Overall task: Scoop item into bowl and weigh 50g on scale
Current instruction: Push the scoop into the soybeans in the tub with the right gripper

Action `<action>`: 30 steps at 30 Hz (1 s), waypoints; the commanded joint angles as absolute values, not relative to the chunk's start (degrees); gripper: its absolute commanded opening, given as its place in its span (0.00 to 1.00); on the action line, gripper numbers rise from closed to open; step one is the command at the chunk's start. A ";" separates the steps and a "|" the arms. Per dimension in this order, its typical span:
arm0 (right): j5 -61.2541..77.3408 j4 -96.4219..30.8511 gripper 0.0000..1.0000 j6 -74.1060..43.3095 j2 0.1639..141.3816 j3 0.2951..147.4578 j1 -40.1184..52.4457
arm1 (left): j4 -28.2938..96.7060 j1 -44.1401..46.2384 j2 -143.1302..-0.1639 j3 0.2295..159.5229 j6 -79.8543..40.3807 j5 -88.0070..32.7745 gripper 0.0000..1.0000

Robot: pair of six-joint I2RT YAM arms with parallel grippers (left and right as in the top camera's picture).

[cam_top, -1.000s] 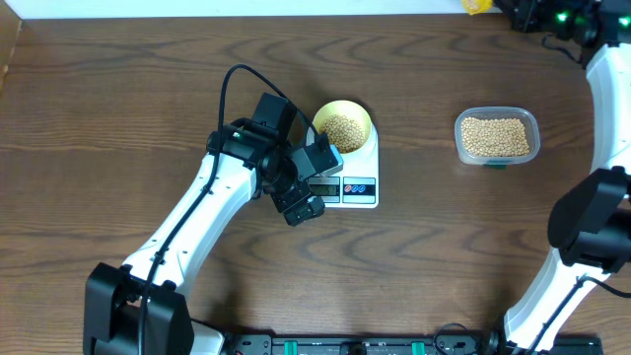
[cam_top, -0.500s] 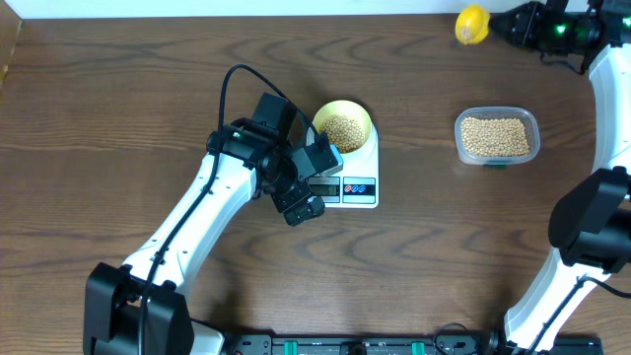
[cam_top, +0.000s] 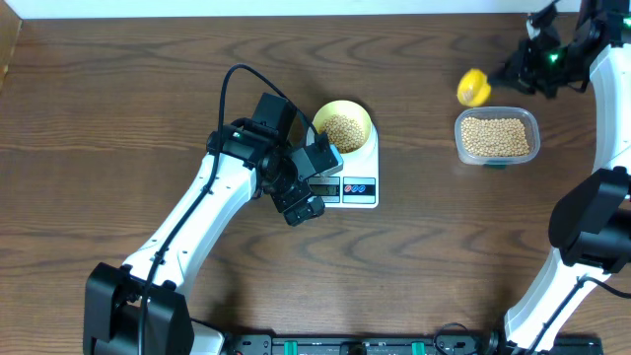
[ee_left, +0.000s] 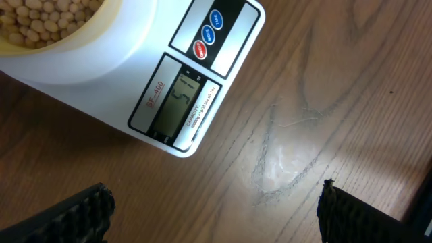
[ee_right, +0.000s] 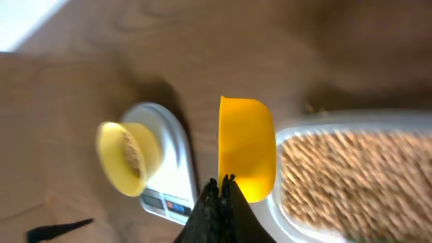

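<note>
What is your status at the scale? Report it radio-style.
Left gripper open, beside scale. Right gripper shut on yellow scoop, near bean tub. Bowl of beans on scale. Nothing covering bowl.

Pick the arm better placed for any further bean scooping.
Right, most likely. The right gripper is shut on the yellow scoop, just beside the tub of beans. The left gripper is open and empty, hovering by the scale.

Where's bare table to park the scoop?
Free: bare wood between the scale and the tub; the wide strip between the tub and the near edge; the table's left end, beyond the left arm. Crowded: the scale's left side, where the open left tool hangs by the bowl, and the tub's far corner, where the right tool holds the scoop.
</note>
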State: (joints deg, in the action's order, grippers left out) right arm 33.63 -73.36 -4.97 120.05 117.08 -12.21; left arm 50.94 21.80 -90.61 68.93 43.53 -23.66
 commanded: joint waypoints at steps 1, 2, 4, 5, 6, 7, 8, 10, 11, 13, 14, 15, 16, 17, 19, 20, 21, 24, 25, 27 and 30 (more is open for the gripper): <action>28.16 -75.35 0.01 -3.95 118.39 118.13 -12.58 | 51.09 21.61 -90.98 68.79 43.90 -23.97 0.98; 28.16 -76.07 0.01 -3.97 118.39 118.13 -12.62 | 51.09 21.61 -90.98 68.79 43.92 -23.97 0.98; 28.18 -77.03 0.01 -3.99 118.39 118.15 -12.75 | 51.09 21.61 -90.98 68.79 43.90 -23.97 0.98; 28.16 -77.67 0.01 -3.99 118.39 118.19 -12.86 | 51.09 21.61 -90.98 68.79 43.90 -23.97 0.98; 28.16 -78.13 0.01 -4.01 118.39 118.19 -12.95 | 51.09 21.61 -90.98 68.79 43.92 -23.97 0.98; 28.14 -78.65 0.01 -4.01 118.39 118.19 -13.06 | 51.09 21.61 -90.98 68.79 43.90 -23.97 0.98; 28.14 -79.09 0.01 -4.01 118.39 118.19 -13.08 | 51.09 21.61 -90.98 68.79 43.90 -23.97 0.98; 27.94 -79.94 0.01 -4.01 118.39 118.19 -13.08 | 51.09 21.61 -90.98 68.79 43.92 -23.97 0.98; 27.55 -80.44 0.01 -4.01 118.39 118.30 -13.08 | 51.09 21.61 -90.98 68.79 43.90 -23.97 0.98; 25.50 -81.67 0.01 -4.05 118.39 118.76 -13.06 | 51.09 21.61 -90.98 68.79 43.90 -23.97 0.98; 24.23 -82.28 0.01 -4.19 118.39 119.17 -13.02 | 51.09 21.61 -90.98 68.79 43.90 -23.97 0.98; 22.92 -82.89 0.01 -4.27 118.39 119.63 -12.95 | 51.09 21.61 -90.98 68.79 43.90 -23.97 0.98; 21.58 -83.44 0.01 -4.49 118.39 120.31 -12.78 | 51.09 21.61 -90.98 68.79 43.90 -23.97 0.98; 20.78 -83.72 0.01 -4.67 118.39 120.81 -12.62 | 51.09 21.61 -90.98 68.79 43.90 -23.97 0.98; 19.20 -84.42 0.01 -4.67 118.39 122.48 -11.86 | 51.09 21.61 -90.98 68.79 43.90 -23.97 0.98; 17.82 -84.71 0.01 -4.67 118.39 123.28 -11.38 | 51.09 21.61 -90.98 68.79 43.92 -23.97 0.98; 15.92 -84.97 0.01 -4.71 118.39 124.07 -10.83 | 51.09 21.61 -90.98 68.79 43.92 -23.97 0.98; 9.04 -85.60 0.01 -5.76 118.39 125.82 -8.93 | 51.09 21.61 -90.98 68.79 43.90 -23.97 0.98; 7.88 -85.54 0.01 -5.74 118.39 126.02 -8.19 | 51.09 21.61 -90.98 68.79 43.92 -23.97 0.98; 6.42 -85.54 0.01 -5.69 118.39 125.99 -6.52 | 51.09 21.61 -90.98 68.79 43.92 -23.97 0.98; 1.39 -86.06 0.01 -5.65 118.39 125.84 -3.81 | 51.09 21.61 -90.98 68.79 43.92 -23.97 0.98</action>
State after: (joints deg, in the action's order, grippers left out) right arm 8.49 -85.71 -5.06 119.96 124.99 -6.11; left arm 50.96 21.80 -90.61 68.93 43.53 -23.66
